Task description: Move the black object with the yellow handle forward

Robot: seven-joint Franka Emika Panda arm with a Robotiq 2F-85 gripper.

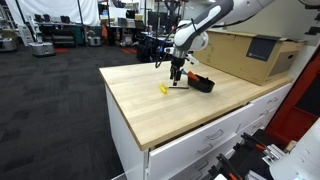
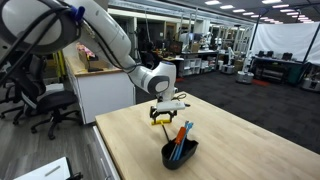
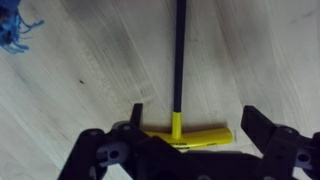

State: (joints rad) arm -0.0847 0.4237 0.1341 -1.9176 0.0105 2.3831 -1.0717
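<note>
The black object with the yellow handle is a thin black shaft (image 3: 179, 60) joined to a short yellow crossbar handle (image 3: 200, 138), lying flat on the wooden tabletop (image 1: 150, 105). The yellow handle also shows in both exterior views (image 1: 164, 88) (image 2: 155, 114). My gripper (image 3: 195, 125) is open, and in the wrist view the yellow handle lies between its two fingers. In both exterior views the gripper (image 1: 177, 79) (image 2: 166, 112) points down just above the table, over the tool. The fingers do not touch the tool.
A chunky black holder with orange and blue parts (image 1: 202, 83) (image 2: 180, 150) stands on the table close to the gripper. A large cardboard box (image 1: 250, 52) sits at the back of the table. The table edge (image 1: 190, 128) has drawers below it.
</note>
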